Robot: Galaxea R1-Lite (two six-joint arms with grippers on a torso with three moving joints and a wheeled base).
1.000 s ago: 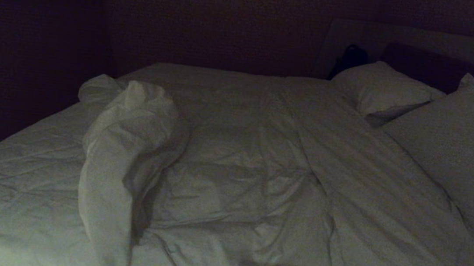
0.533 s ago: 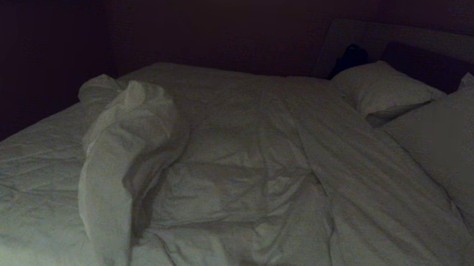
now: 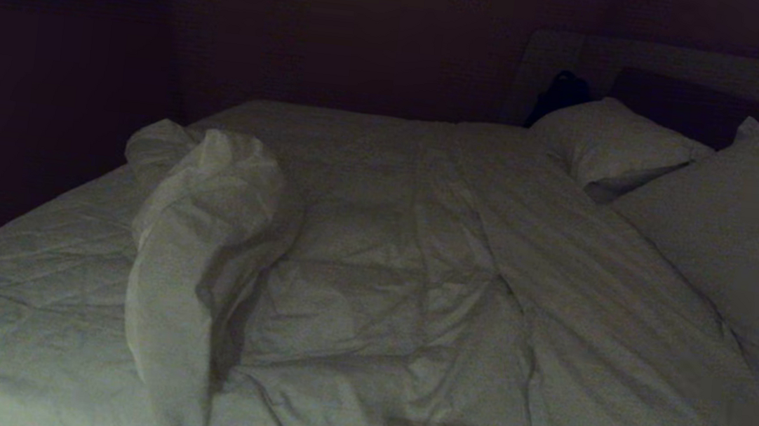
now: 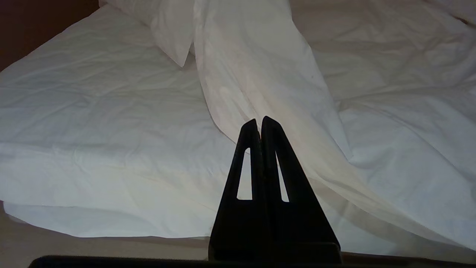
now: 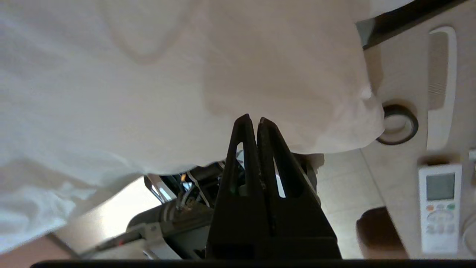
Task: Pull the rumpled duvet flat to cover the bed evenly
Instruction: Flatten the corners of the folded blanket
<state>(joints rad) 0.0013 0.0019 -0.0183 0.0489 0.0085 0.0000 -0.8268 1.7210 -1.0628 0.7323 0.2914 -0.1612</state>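
Dim walls close in behind the bed (image 3: 29,261), whose sheet lies bare along its left side. At the near edge the right pincer (image 5: 251,121) has its tips pressed together against white cloth; it seems to pinch the duvet (image 3: 413,294) edge there, though the nipped fold itself is hard to make out. From that pincer the duvet spreads away across the mattress toward the pillows (image 3: 612,142), and its long rolled ridge runs from the near edge toward the far side, left of centre. The left pincer (image 4: 260,121) hangs parked with tips touching and nothing between them, pointing along that ridge, apart from the cloth. By my reading the right arm is the one at the duvet, and the bunched fold wants drawing leftward over the bare sheet
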